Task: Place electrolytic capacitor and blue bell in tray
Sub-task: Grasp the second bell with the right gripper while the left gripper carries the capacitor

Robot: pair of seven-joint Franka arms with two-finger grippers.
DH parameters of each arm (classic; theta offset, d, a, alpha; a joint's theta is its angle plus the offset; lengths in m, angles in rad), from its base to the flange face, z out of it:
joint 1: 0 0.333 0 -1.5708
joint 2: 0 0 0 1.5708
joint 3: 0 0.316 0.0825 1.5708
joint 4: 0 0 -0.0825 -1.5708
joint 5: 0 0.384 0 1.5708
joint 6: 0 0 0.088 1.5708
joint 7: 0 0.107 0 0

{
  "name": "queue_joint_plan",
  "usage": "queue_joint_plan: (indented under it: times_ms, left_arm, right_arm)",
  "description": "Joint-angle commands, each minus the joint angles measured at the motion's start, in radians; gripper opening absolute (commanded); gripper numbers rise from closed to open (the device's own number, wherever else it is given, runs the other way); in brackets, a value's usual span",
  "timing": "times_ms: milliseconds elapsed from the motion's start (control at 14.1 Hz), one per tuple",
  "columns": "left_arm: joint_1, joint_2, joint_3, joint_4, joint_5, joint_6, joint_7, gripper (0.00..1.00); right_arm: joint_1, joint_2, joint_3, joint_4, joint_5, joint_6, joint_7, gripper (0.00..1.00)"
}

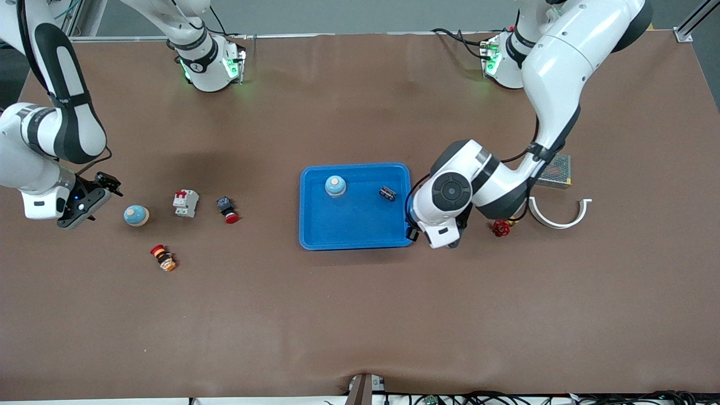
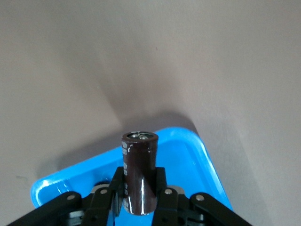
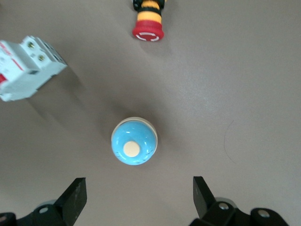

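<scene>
A brown table carries a blue tray (image 1: 315, 225) at its middle, with two Franka arms reaching over it from their bases along one edge. The left gripper (image 2: 138, 195), jaws clamped on a dark brown capacitor (image 2: 139, 172), hangs over the tray's rim at the corner toward the left arm's end, the capacitor's long axis running out along the jaws. A small step inward over the tray floor looks enough before release. One blue bell (image 1: 335, 185) and a small black part (image 1: 387, 193) already lie in the tray. The right gripper (image 3: 136, 200), jaws spread wide and empty, hovers beside a second blue bell (image 3: 134, 141) on the table near the right arm's end. That bell sits just ahead of the jaws, centred between them, near a white breaker (image 3: 26, 68) and a red button (image 3: 149, 21).
</scene>
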Motion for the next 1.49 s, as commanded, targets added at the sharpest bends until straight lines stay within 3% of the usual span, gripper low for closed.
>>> queue_joint_plan:
  times_ms: [0,568,853,1137,1208,1279,1350,1421]
  left_arm:
    - [-0.039,0.018,0.007,0.026,-0.014,0.019,-0.006,0.00]
    - [-0.099,0.096,0.012,0.031,-0.008,0.126,-0.067,0.00]
    - [-0.212,0.101,0.151,0.032,-0.012,0.132,-0.075,0.00]
    - [-0.228,0.097,0.171,0.032,-0.014,0.132,-0.075,0.00]
    - [-0.223,0.096,0.171,0.031,-0.014,0.132,-0.072,0.10]
    - [-0.225,0.096,0.171,0.031,-0.012,0.132,-0.069,0.37]
    - [-0.228,0.096,0.171,0.031,-0.006,0.132,-0.062,0.80]
    - [-0.229,0.093,0.171,0.032,-0.002,0.132,-0.061,1.00]
  right_arm:
    - [-0.025,0.011,0.018,-0.035,-0.017,0.069,-0.019,1.00]
    - [-0.025,0.074,0.020,-0.093,-0.017,0.215,-0.031,1.00]
    - [-0.024,0.103,0.020,-0.102,-0.017,0.256,-0.031,1.00]
    - [-0.025,0.131,0.020,-0.102,-0.017,0.290,-0.045,1.00]
    - [-0.027,0.138,0.020,-0.104,-0.017,0.306,-0.047,1.00]
    - [-0.028,0.148,0.020,-0.102,-0.017,0.312,-0.047,1.00]
    - [-0.028,0.152,0.020,-0.102,-0.017,0.318,-0.047,1.00]
    - [-0.028,0.158,0.020,-0.102,-0.017,0.327,-0.047,1.00]
